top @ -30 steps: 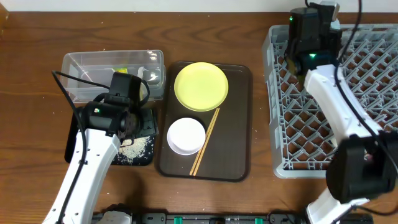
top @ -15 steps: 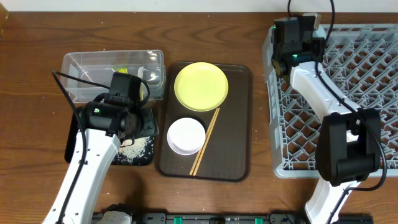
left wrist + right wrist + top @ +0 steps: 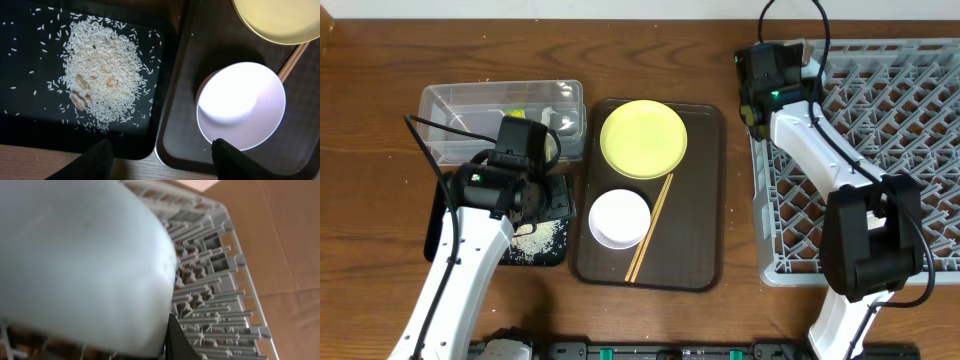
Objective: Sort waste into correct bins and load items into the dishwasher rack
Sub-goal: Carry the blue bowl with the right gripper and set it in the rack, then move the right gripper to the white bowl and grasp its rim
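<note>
My left gripper (image 3: 162, 167) hangs open and empty over the near edge of the black tray (image 3: 30, 115), where the heap of rice (image 3: 102, 75) lies. The white bowl (image 3: 241, 105), yellow plate (image 3: 643, 138) and chopsticks (image 3: 650, 228) rest on the brown serving tray (image 3: 700, 200). A green-yellow wrapper (image 3: 515, 113) lies in the clear tub (image 3: 430, 100). My right gripper (image 3: 765, 80) is at the far left corner of the grey rack (image 3: 880, 150), shut on a light blue bowl (image 3: 85, 255) that fills the right wrist view beside one dark finger (image 3: 182, 342).
A pale rounded thing (image 3: 567, 122) sits at the tub's right end. The rack's pegs (image 3: 215, 305) stand just behind the blue bowl. Bare wooden table (image 3: 380, 60) lies left of the tub and between the serving tray and the rack.
The right arm has swung left along the rack's far edge to its far left corner. The left arm and everything on the trays have stayed put.
</note>
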Action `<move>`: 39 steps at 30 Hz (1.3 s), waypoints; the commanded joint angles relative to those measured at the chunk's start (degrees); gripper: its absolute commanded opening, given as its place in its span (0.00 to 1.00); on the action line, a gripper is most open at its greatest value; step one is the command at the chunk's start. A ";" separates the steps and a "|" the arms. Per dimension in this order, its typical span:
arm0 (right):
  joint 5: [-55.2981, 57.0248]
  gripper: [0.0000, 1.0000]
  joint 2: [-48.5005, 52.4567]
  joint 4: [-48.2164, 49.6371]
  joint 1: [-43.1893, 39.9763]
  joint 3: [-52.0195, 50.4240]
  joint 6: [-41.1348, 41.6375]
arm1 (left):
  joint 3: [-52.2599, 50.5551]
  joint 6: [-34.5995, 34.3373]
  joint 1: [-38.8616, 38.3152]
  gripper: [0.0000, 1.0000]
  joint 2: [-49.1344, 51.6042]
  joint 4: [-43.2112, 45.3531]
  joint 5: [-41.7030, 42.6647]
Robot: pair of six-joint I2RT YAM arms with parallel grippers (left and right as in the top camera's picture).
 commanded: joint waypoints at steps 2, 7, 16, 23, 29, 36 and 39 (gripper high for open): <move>-2.62 0.02 -1.64 -5.97 0.52 0.02 7.19 | 0.39 -0.26 0.26 0.66 0.37 -0.26 -0.13; -11.39 0.42 -6.54 -10.40 0.68 0.02 7.17 | 0.39 -0.26 0.26 0.71 0.37 -0.24 -0.13; -29.42 0.72 -20.41 -13.57 1.53 0.02 6.95 | 0.39 -0.26 0.26 0.72 0.37 -0.39 -0.39; -59.71 0.66 -25.35 -15.56 3.72 0.00 6.97 | 0.39 -5.53 2.58 0.73 0.35 -3.89 -8.55; -64.89 0.64 -23.28 -20.26 9.73 -0.11 6.99 | 0.39 -6.80 11.89 0.76 0.35 -4.63 -6.34; -66.38 0.61 -16.00 -22.47 19.41 -0.11 11.06 | 0.39 -6.78 19.54 0.78 0.35 -4.59 -2.82; -66.36 0.59 -11.80 -22.32 22.82 -0.11 13.18 | 0.39 -6.78 20.20 0.79 0.35 -4.59 -2.82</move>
